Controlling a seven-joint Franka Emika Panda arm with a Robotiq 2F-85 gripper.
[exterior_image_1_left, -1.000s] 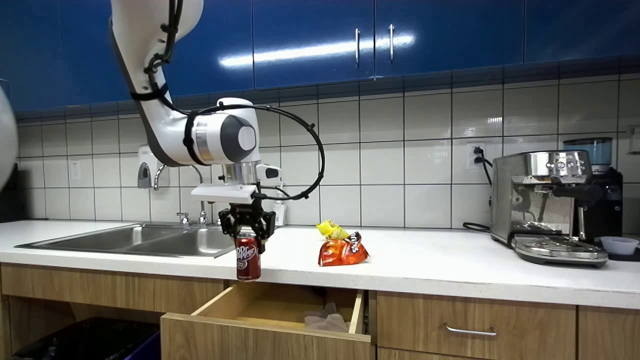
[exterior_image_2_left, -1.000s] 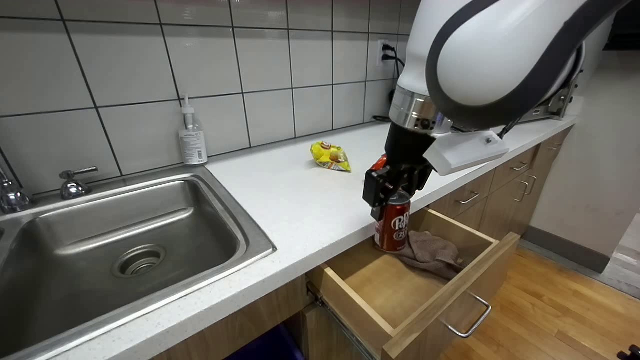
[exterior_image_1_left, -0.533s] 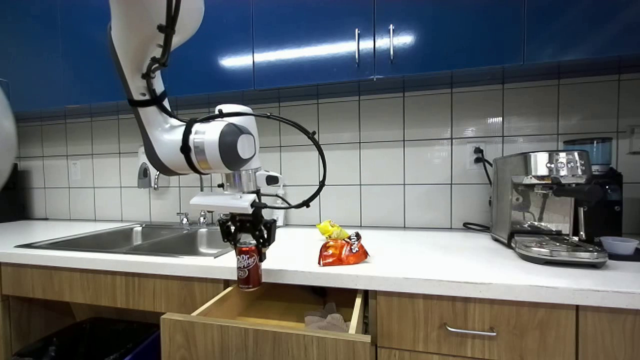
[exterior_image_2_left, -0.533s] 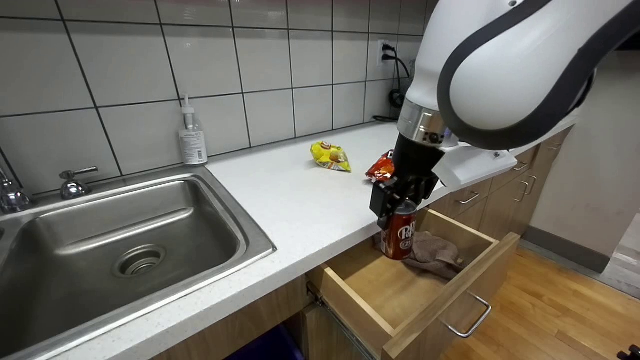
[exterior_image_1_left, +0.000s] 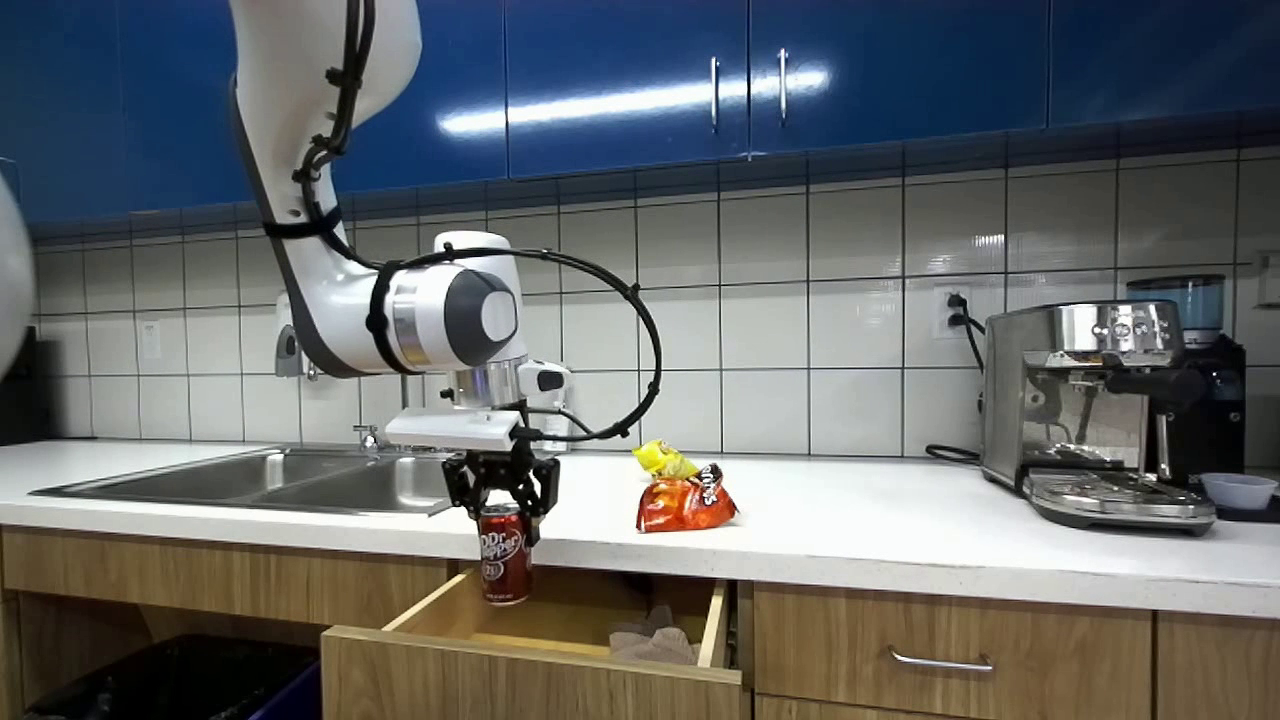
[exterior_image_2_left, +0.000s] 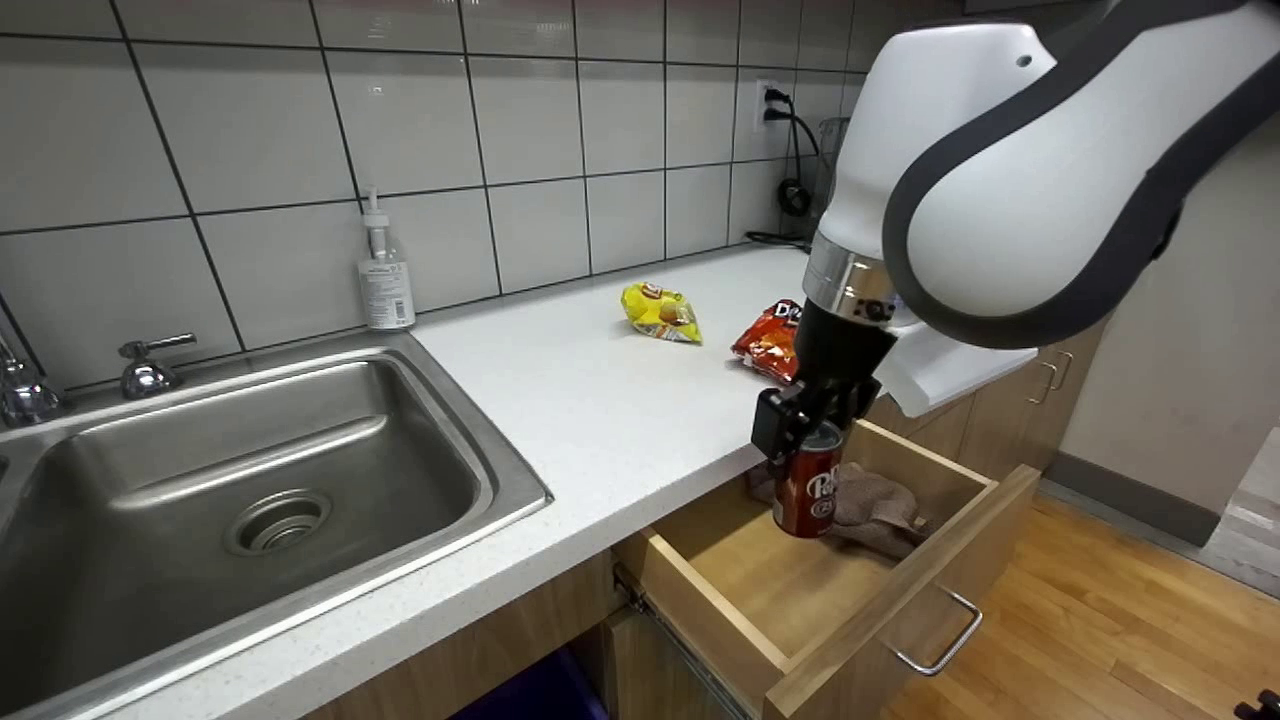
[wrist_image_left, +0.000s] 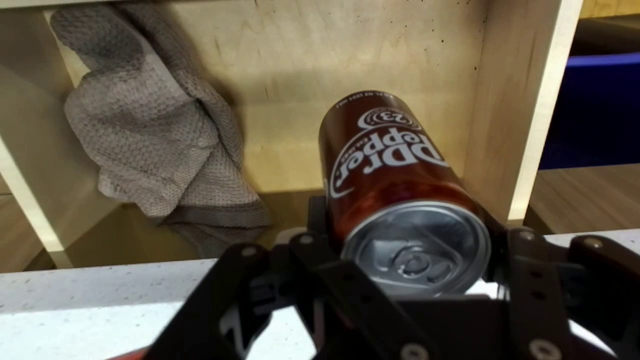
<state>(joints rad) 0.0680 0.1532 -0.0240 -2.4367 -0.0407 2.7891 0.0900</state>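
The hand (exterior_image_1_left: 506, 524) is closed around a Dr Pepper can (wrist_image_left: 380, 145), which stays nearly vertical. As I judge, the grasp is complete, but the can is not yet released. It hangs just beyond the front edge of the tabletop (exterior_image_1_left: 900, 520), over the open drawer (exterior_image_2_left: 905, 587). A brown cloth (wrist_image_left: 150, 135) lies near one drawer side; towards the opposite side there seems to be room.

Hand (wrist_image_left: 405, 220) cut off in wrist view, red bag (exterior_image_2_left: 768, 342) partly hidden behind arm (exterior_image_2_left: 1000, 220) in an exterior view
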